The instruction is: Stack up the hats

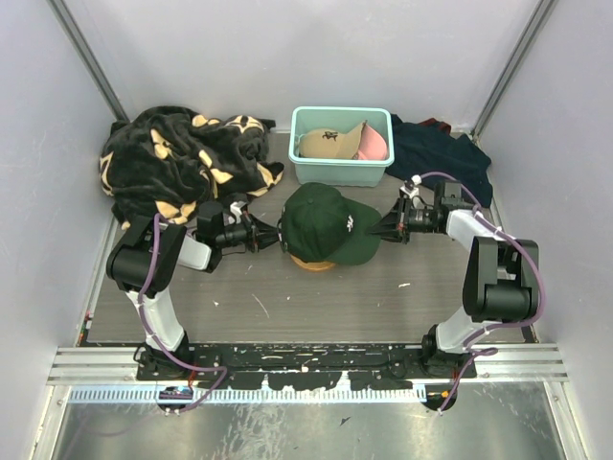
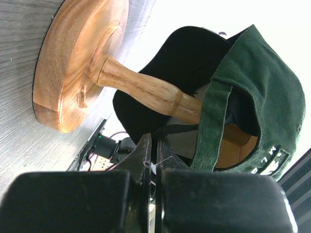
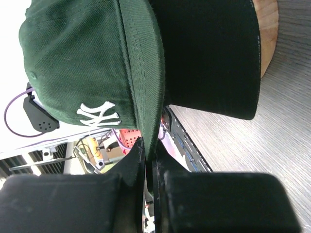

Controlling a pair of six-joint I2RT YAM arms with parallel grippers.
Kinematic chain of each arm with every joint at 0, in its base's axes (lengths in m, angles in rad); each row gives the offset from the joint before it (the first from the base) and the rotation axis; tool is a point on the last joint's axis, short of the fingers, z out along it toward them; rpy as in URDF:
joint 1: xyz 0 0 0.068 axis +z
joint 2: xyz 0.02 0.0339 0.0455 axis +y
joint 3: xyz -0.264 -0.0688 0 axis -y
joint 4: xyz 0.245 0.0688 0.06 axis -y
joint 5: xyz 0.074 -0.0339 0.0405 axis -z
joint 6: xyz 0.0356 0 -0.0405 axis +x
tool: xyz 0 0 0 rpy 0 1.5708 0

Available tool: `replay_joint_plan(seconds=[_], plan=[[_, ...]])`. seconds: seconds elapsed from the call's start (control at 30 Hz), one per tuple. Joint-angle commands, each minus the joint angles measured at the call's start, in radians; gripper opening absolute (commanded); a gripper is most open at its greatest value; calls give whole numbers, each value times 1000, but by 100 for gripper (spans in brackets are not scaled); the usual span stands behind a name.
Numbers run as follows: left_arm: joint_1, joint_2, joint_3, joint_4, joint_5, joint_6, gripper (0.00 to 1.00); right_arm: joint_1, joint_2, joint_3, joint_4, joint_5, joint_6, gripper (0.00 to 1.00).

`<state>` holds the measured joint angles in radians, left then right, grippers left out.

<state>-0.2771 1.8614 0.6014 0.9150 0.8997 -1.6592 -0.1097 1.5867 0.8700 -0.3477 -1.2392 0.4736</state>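
two caps sit on the wooden stand (image 2: 82,68) in the middle of the table (image 1: 287,307): the green cap (image 1: 321,222) on top and the black cap (image 3: 209,58) under it, their brims pointing towards my right arm. two more, the tan cap (image 1: 326,142) and the pink cap (image 1: 374,144), lie in the bin (image 1: 335,174) just behind the stand

my right gripper (image 3: 148,145) has its fingers pressed together on the edge of the green cap's brim, which runs straight down between them. my left gripper (image 2: 151,145) is at the back of the caps, fingers pressed together too, just beside the green back strap; i cannot tell whether any cloth is caught between them

these caps look light, and i judge they weigh almost nothing on my arms. the crowns are soft cloth that will fold and sag if i pinch them in the middle, so the brim is the place to hold: it looks stiff and thin enough to fit between my fingers, and it should carry the whole cap without drooping. the back strap is the second good handle, though it looks floppy. the cloth is not slippery, but it can snag on the cap below, and the stand could tip if i pull sideways
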Motion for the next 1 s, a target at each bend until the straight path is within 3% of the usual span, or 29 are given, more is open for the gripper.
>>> replay_joint_plan(seconds=[0.0,0.23,0.53,0.77,0.97], plan=[[12,14,-48,0,-20,2,2,18,66,30,-256,422,-243,1],[12,18,-58,12,-24,-1,2,43,91,68,-287,535,-267,1],[63,-39,-16,-53,-13,39,2,43,60,92,-280,491,-260,1],[199,-177,79,-381,35,258,26,43,50,88,-272,475,-249,1],[217,-220,115,-410,51,290,39,43,44,104,-277,463,-241,1]])
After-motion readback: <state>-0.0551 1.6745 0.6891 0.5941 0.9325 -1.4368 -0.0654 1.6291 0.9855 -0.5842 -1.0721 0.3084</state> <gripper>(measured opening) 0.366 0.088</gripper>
